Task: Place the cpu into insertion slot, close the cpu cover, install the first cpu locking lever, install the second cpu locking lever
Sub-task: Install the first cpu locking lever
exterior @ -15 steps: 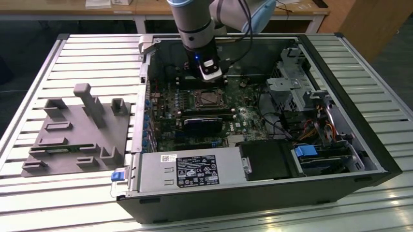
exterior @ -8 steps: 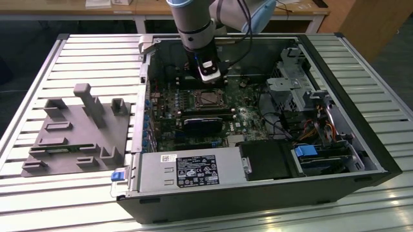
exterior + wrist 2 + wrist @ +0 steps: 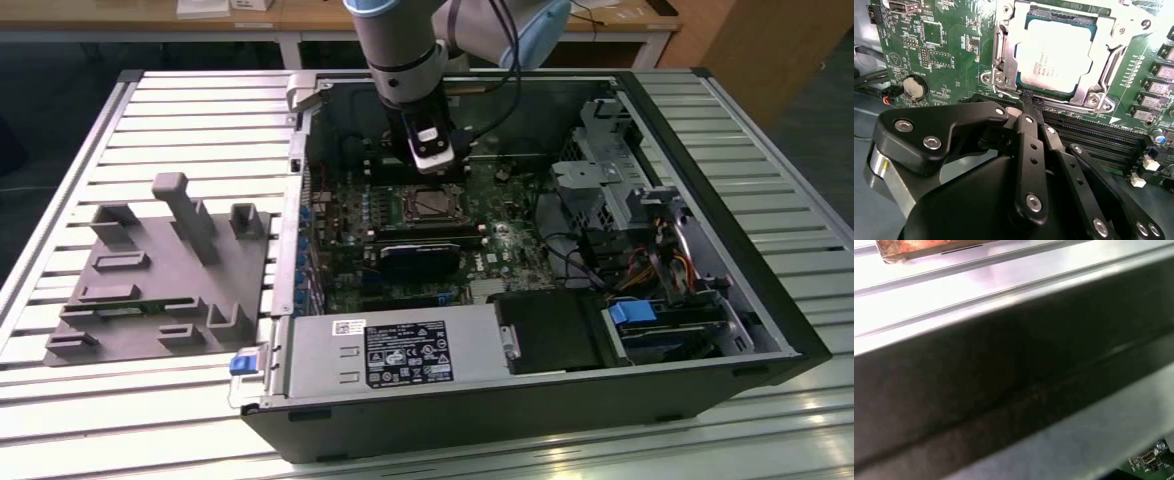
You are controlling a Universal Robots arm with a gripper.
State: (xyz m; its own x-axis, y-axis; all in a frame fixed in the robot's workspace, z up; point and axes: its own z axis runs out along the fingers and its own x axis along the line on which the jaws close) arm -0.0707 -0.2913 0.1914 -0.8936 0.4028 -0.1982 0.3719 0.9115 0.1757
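Item: cpu [image 3: 1054,50]. Dull silver square, sitting flat inside the insertion slot [image 3: 1095,101] on the green motherboard [image 3: 939,45]. In the exterior view it is showing as a small square [image 3: 430,205] near the middle of the board.

Item: cpu cover [image 3: 1069,11]. Silvery frame, lying down over the chip's edges with the chip's top showing through its window. Whether the locking levers are latched cannot be told.

Item: gripper [image 3: 1030,96]. Black linkage fingers [image 3: 1026,130] are pressing together into one narrow tip with nothing visible between them. The tip is resting at the edge of the socket, on the side next to the long black strip slots [image 3: 1094,137]. In the exterior view the gripper [image 3: 434,172] is hanging from the arm [image 3: 400,50] just behind the socket, inside the case.

Item: computer case [image 3: 534,425]. Dark tower, lying on its side with the panel off, resting on a slatted metal table [image 3: 134,420]. Its dark wall [image 3: 1004,390] is crossing the first wrist view.

Item: power supply [image 3: 387,350]. Grey box, sitting along the near side of the case.

Item: round coin battery [image 3: 915,87]. Sitting on the board, well apart from the socket.

Item: grey moulded fixture [image 3: 160,270]. Lying on the table at the exterior view's left, beside the case.
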